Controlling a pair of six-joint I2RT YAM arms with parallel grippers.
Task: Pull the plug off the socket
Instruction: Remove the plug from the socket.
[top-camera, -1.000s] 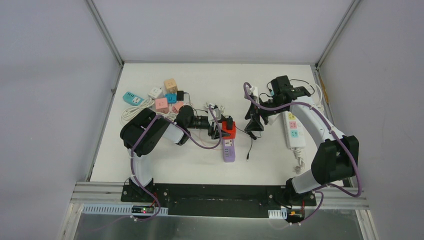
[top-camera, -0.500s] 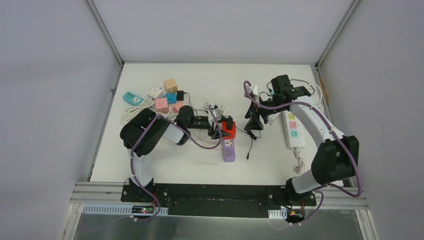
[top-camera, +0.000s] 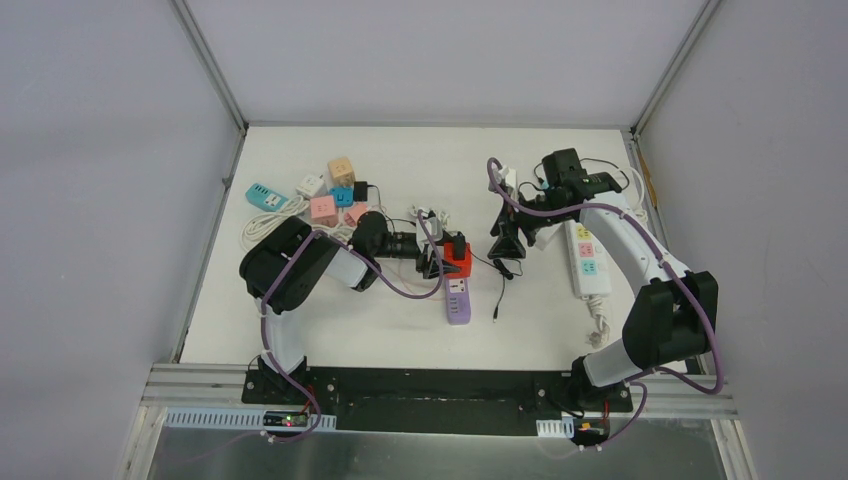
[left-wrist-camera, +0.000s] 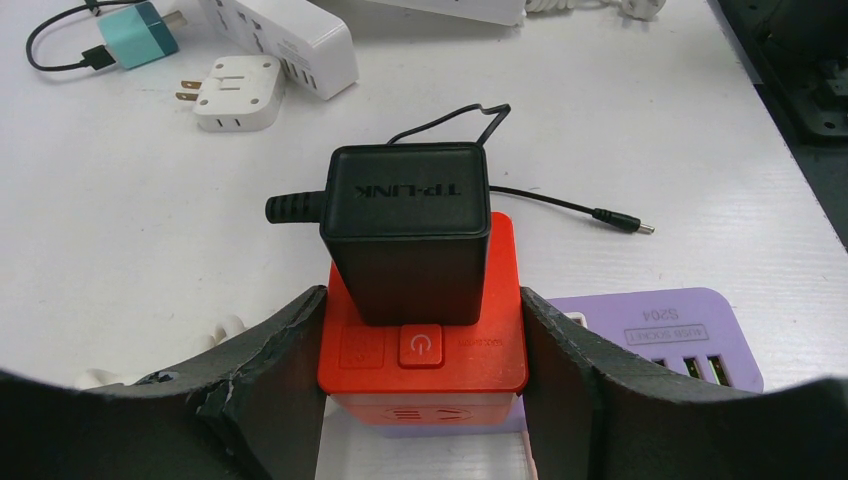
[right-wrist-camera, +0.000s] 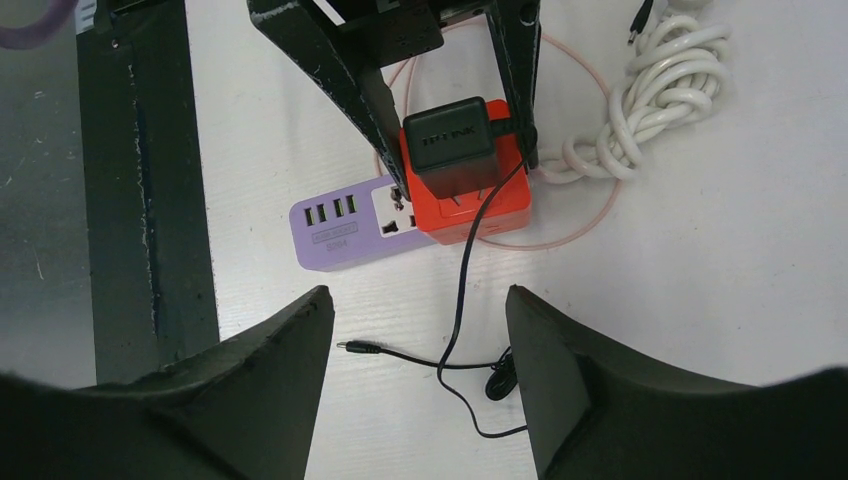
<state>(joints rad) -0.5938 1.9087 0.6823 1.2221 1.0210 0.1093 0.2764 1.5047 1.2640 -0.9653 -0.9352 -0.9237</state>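
A black TP-LINK plug (left-wrist-camera: 410, 225) sits in the top of a red cube socket (left-wrist-camera: 425, 350). The socket rests at one end of a purple power strip (left-wrist-camera: 660, 330). My left gripper (left-wrist-camera: 422, 312) is shut on the red socket, one finger pressed on each side below the plug. In the top view the plug (top-camera: 457, 246) and socket (top-camera: 460, 264) lie mid-table, with my right gripper (top-camera: 508, 246) just to their right. The right gripper (right-wrist-camera: 418, 300) hangs open above the table, apart from the plug (right-wrist-camera: 450, 145), with only the plug's thin black cable (right-wrist-camera: 462, 290) beneath its fingers.
A white multi-socket strip (top-camera: 588, 258) lies under the right arm. Coloured cube sockets and adapters (top-camera: 335, 195) cluster at the back left. A white adapter (left-wrist-camera: 238, 92) and a teal charger (left-wrist-camera: 135, 32) lie beyond the plug. A coiled white cord (right-wrist-camera: 650, 90) lies by the socket.
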